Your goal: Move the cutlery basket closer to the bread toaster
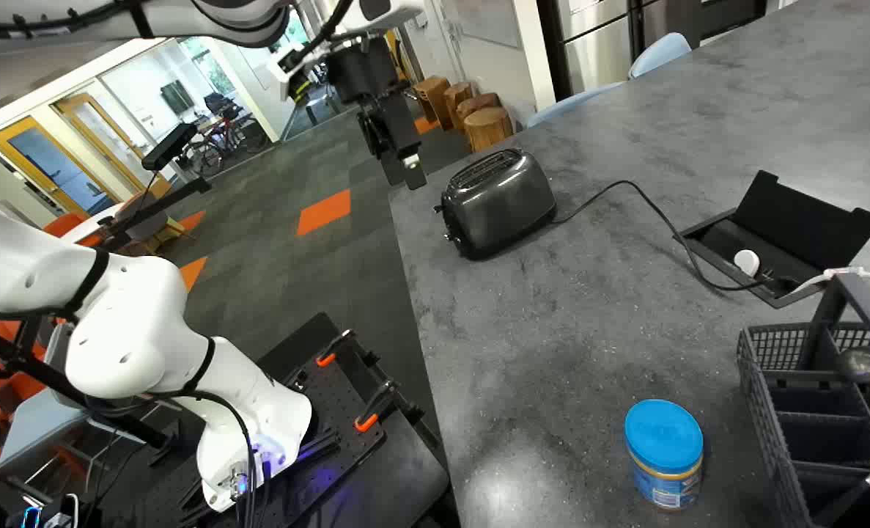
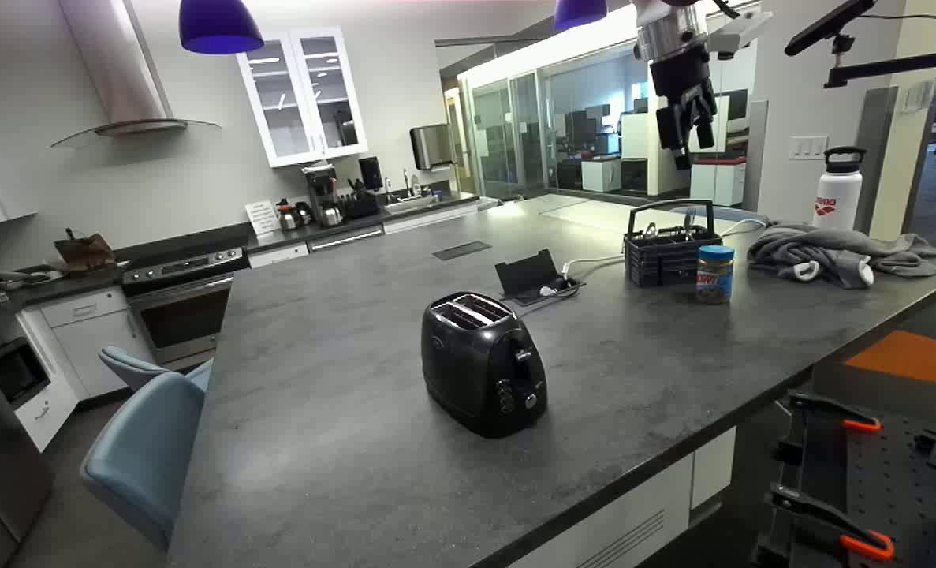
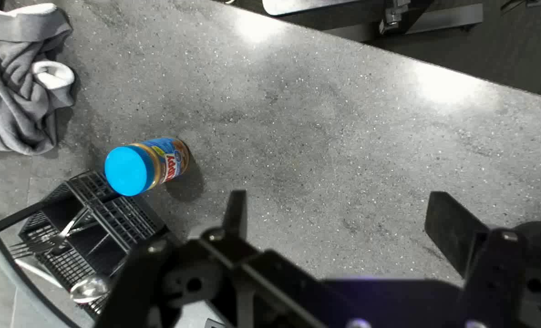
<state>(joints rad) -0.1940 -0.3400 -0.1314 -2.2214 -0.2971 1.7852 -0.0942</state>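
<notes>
The cutlery basket [image 1: 761, 411] is dark grey slatted plastic with an upright handle and some cutlery inside. In an exterior view it is cut off at the right edge; it shows whole on the table in an exterior view [image 2: 663, 264]. In the wrist view the basket [image 3: 120, 216] is at lower left, partly hidden by the gripper. The black bread toaster [image 1: 499, 205] stands apart from it, and also shows in an exterior view [image 2: 475, 367]; it is out of the wrist view. My gripper [image 3: 337, 195] is open and empty, above the table; both exterior views show it raised [image 1: 404, 176] [image 2: 694, 154].
A blue-lidded jar [image 3: 126, 171] stands right beside the basket. A flat open black box [image 1: 794, 227] and the toaster's cord [image 1: 654, 209] lie between toaster and basket. A grey cloth [image 2: 838, 252] and a white bottle [image 2: 837, 193] are beyond the jar.
</notes>
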